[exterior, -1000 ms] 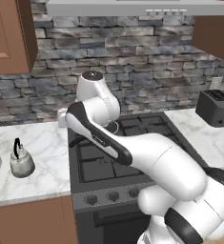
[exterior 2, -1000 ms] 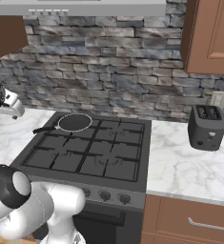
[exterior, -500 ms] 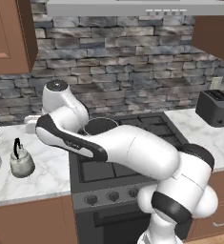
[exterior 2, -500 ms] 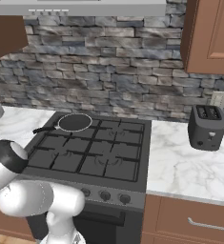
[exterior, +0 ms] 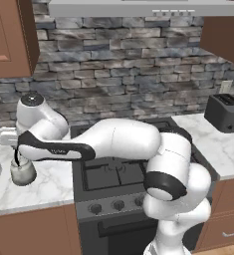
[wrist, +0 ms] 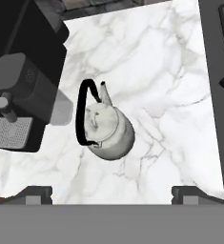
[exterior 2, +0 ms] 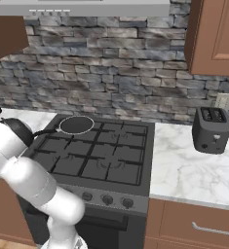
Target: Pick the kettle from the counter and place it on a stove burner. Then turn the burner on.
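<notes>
Two gripper (wrist: pixel 111 190) fingertips spread wide, empty, above kettle (wrist: pixel 105 128); toaster (exterior 2: pixel 211 130) far right.

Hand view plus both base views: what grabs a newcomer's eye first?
In the hand view, the kettle sits on the counter between the spread fingertips of the open end effector, beside a black coffee machine. From the left base view, the white arm sweeps across the stove toward it.

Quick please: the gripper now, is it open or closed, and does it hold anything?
Gripper: open and holding nothing; its fingertips stand wide apart above the kettle, which sits on the counter.
</notes>
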You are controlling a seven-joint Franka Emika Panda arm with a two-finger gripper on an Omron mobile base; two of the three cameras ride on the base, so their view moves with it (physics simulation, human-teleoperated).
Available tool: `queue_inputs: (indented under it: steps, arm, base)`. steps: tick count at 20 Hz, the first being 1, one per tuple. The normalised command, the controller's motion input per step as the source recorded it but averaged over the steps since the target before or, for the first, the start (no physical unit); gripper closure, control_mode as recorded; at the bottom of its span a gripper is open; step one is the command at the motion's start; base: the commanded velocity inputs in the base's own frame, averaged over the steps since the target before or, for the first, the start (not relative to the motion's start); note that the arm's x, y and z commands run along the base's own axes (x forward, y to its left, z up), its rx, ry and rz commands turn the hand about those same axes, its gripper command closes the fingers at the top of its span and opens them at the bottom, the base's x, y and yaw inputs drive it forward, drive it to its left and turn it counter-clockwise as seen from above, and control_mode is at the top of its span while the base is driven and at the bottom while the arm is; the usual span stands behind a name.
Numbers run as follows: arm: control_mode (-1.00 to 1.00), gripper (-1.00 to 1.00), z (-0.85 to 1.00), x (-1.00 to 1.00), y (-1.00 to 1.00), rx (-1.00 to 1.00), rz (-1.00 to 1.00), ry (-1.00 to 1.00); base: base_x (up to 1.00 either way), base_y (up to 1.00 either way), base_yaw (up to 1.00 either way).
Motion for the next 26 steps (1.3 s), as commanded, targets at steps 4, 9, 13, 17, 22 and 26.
queue_inputs:
  steps: [4,9,13,17,22,26]
  arm:
    - [-1.00,-1.00,-0.06,0.11,0.12,-0.07,0.00,0.00]
    - [-1.00,-1.00,-0.22,0.13,0.02,-0.10,0.00,0.00]
    - [-1.00,-1.00,-0.34,0.18,0.10,-0.04,0.01,0.00]
    - [-1.00,-1.00,-0.28,0.27,0.18,0.00,0.03,0.00]
    - [-1.00,-1.00,-0.25,0.28,0.22,0.00,0.03,0.00]
    - [-1.00,-1.00,-0.28,0.25,0.23,0.00,0.02,0.00]
  base:
    - [0.00,0.00,0.00]
    - [0.00,0.00,0.00]
    - [0.00,0.00,0.00]
    - [0.00,0.00,0.00]
    - [0.00,0.00,0.00]
    - [0.00,0.00,0.00]
